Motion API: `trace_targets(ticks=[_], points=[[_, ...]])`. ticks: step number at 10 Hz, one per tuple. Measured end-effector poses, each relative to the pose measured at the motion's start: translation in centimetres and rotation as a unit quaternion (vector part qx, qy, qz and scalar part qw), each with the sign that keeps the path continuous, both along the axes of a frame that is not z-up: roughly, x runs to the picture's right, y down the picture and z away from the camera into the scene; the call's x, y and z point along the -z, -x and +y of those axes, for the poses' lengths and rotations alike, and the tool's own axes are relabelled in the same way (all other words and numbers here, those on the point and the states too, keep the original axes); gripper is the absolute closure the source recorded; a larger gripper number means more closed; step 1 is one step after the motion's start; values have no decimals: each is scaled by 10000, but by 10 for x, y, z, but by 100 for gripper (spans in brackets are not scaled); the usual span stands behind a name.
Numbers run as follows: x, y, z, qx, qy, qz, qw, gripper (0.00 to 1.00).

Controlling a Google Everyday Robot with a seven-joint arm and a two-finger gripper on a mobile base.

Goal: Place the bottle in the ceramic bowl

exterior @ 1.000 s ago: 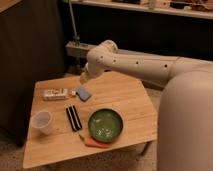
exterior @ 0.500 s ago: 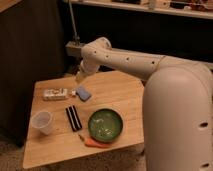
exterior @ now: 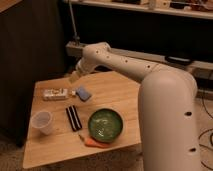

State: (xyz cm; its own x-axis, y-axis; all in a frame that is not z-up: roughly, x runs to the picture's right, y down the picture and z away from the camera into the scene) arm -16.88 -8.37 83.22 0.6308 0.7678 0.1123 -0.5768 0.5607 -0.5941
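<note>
The hand hangs spread and empty in the upper left of the frame, near the bench's far edge. Just below it, the bottle lies on its side. The bowl sits lower centre, well apart from the bottle, and a cup stands lower left.
</note>
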Motion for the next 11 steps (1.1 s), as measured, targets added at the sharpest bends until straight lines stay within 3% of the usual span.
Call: trace_targets(ticks=[3, 11], points=[[-18, 13, 0, 529, -207, -11, 9984, 35], [-23, 10, -2, 535, -221, 98, 9983, 35]])
